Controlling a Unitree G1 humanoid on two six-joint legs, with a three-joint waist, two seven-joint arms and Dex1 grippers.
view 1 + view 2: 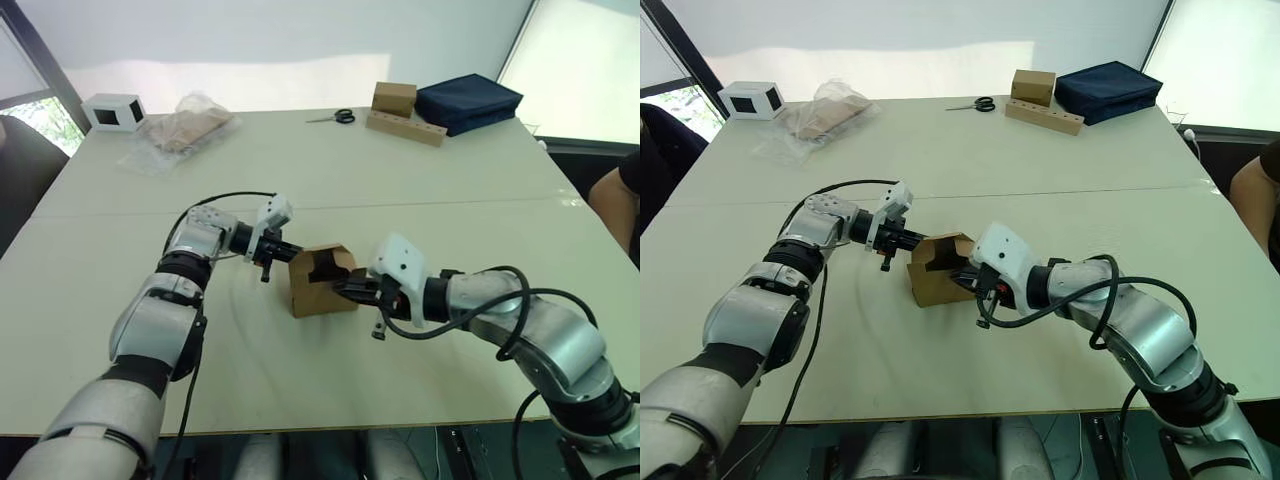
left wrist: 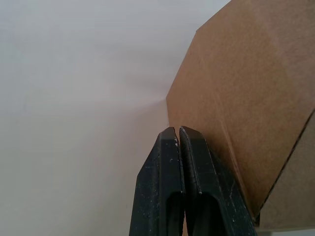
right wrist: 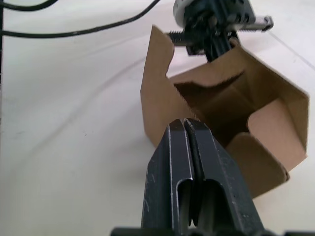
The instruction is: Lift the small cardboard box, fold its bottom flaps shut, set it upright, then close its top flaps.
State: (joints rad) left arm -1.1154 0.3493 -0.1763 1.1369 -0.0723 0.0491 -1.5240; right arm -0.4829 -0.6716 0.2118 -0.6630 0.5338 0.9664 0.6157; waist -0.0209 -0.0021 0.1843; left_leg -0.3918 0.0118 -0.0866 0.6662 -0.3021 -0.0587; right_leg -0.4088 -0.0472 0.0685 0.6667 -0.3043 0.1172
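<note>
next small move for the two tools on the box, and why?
Probably nudge the right tool, fingers together, forward to press the loose curved flap into the small brown cardboard box. That end still gapes open toward it, while the left tool, also shut, rests against the opposite outer wall and can brace it on the pale table.

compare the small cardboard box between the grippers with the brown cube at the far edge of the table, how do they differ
The small cardboard box sits mid-table between the left gripper and right gripper, its flaps open and its dark inside showing. The brown cube looks closed and rests on a long wooden block at the far edge, away from both grippers. Both are plain, unprinted brown cardboard.
</note>
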